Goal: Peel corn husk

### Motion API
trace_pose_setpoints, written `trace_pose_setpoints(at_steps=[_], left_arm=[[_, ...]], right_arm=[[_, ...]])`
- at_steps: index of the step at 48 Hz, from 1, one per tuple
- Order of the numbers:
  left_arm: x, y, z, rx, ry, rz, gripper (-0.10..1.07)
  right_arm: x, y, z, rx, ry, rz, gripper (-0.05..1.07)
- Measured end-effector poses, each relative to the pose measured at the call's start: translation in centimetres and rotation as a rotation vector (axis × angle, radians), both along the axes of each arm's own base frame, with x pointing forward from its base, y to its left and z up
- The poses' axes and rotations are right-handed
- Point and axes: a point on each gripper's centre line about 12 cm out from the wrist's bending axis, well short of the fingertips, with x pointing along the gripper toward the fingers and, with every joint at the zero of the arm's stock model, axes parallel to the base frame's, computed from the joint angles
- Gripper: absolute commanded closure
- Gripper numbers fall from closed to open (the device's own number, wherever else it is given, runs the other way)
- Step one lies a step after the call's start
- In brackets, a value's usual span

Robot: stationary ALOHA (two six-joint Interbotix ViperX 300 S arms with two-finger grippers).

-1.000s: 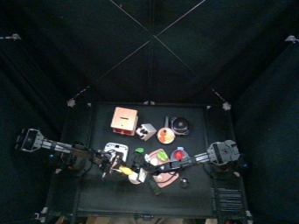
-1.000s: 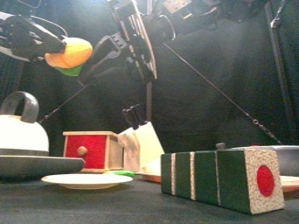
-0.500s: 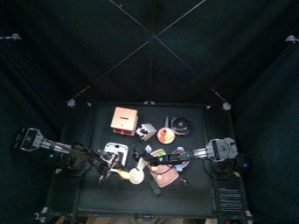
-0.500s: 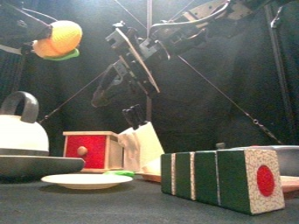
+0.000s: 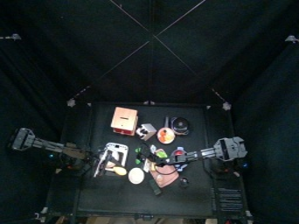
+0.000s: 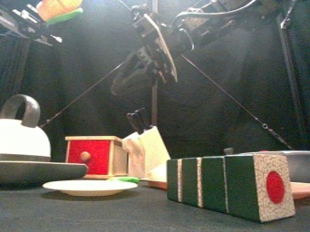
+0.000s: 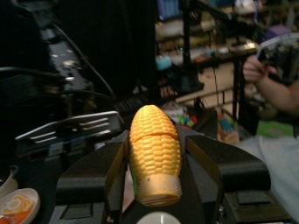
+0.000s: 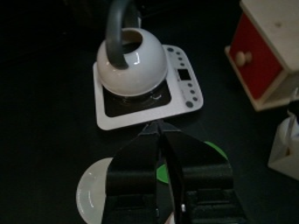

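Observation:
My left gripper (image 7: 155,175) is shut on a bare yellow cob (image 7: 155,149) that stands upright between its jaws. In the front view the cob (image 6: 57,8) is high at the top left, with a bit of green husk (image 6: 69,16) under it. My right gripper (image 8: 160,166) is shut, above the white plate. From the top, the cob (image 5: 118,170) lies left of the right gripper (image 5: 162,157), and the two are apart.
A white kettle (image 8: 132,54) stands on its white base beside a red box (image 8: 271,51). A white plate (image 6: 87,187), a red-and-green block (image 6: 233,185) and the red box (image 5: 124,116) are on the table. Past the curtains sits a person (image 7: 278,74).
The left gripper has lifted the cob higher and drawn it left. The right gripper has pulled away to the right, so the gap between the two has widened.

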Motion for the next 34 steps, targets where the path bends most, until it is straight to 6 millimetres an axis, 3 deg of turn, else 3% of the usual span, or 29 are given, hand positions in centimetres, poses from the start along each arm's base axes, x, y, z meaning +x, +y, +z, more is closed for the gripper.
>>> trace_pose_setpoints(at_steps=[8, 17, 25, 34], left_arm=[[0.1, 2.1, 0.1, -0.191, -0.058, 0.110, 0.37], [0.2, 3.6, -0.4, -0.325, -0.064, 0.205, 0.37], [0.6, 3.8, -1.0, -0.339, -0.039, 0.222, 0.37], [1.0, 3.7, -1.5, -0.337, -0.016, 0.224, 0.37]], right_arm=[[0.5, 1.3, 1.7, -0.108, -0.056, 0.051, 0.60], [0.1, 1.9, 3.7, -0.143, -0.110, 0.043, 0.40], [-0.6, 1.0, 5.2, -0.151, -0.151, -0.051, 0.28], [-1.0, -0.2, 5.5, -0.050, -0.163, -0.185, 0.26]])
